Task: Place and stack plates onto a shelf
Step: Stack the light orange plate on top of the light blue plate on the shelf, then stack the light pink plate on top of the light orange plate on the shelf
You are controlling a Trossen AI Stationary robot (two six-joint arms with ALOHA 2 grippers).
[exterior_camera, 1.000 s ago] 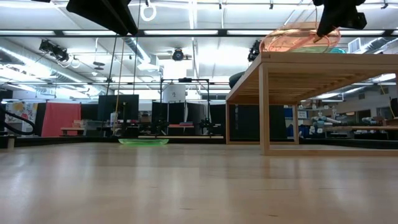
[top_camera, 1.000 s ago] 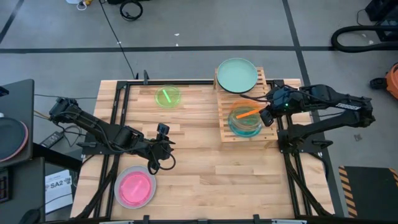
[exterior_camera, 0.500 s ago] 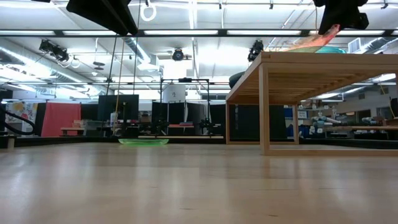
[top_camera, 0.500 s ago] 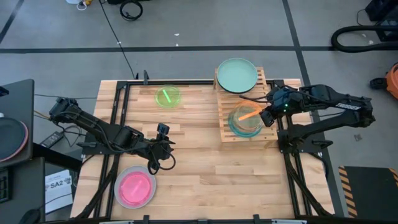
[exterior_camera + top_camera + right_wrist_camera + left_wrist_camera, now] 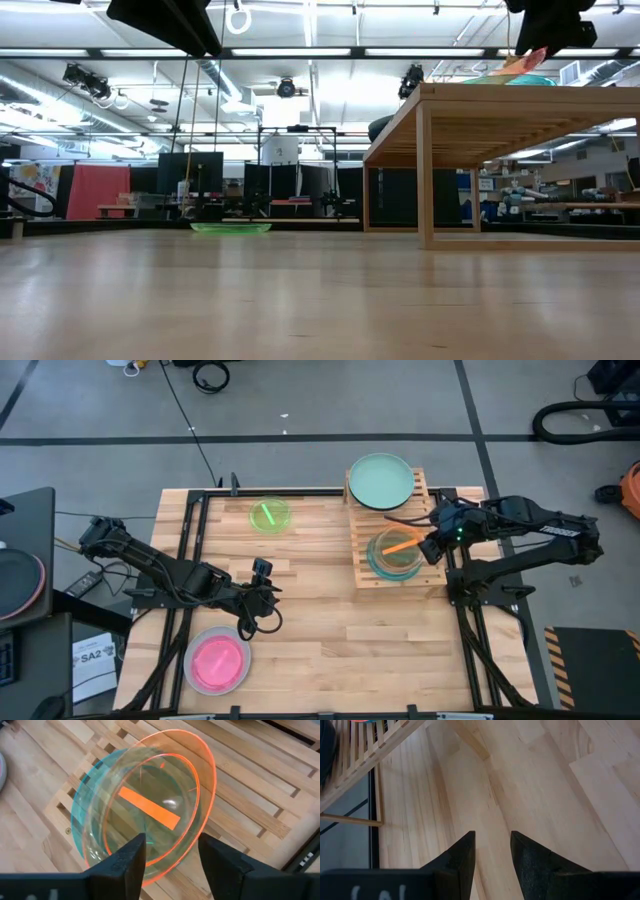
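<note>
A small orange plate (image 5: pixel 150 809) lies tilted inside a cyan plate (image 5: pixel 87 815) on the near end of the shelf (image 5: pixel 360 575). Its raised edge (image 5: pixel 522 62) shows above the shelf top in the low view. My right gripper (image 5: pixel 172 845) hovers open just above, one finger on each side of the orange plate's rim. A mint green plate (image 5: pixel 380 480) rests on the shelf's far end. A green plate (image 5: pixel 269 516) and a pink plate (image 5: pixel 217 661) lie flat on the table. My left gripper (image 5: pixel 492 852) waits open above bare tabletop at mid left.
The shelf stands on legs at the table's right, with open space beneath it (image 5: pixel 500 180). The middle of the wooden tabletop (image 5: pixel 320 610) lies bare between the arms. A black metal frame (image 5: pixel 185 540) runs along the table's left and right sides.
My right gripper has opened and let go of the orange plate without shifting. The plate, held steeply tilted above the shelf a second ago, has dropped into the cyan plate and now lies much lower, with one edge still raised.
</note>
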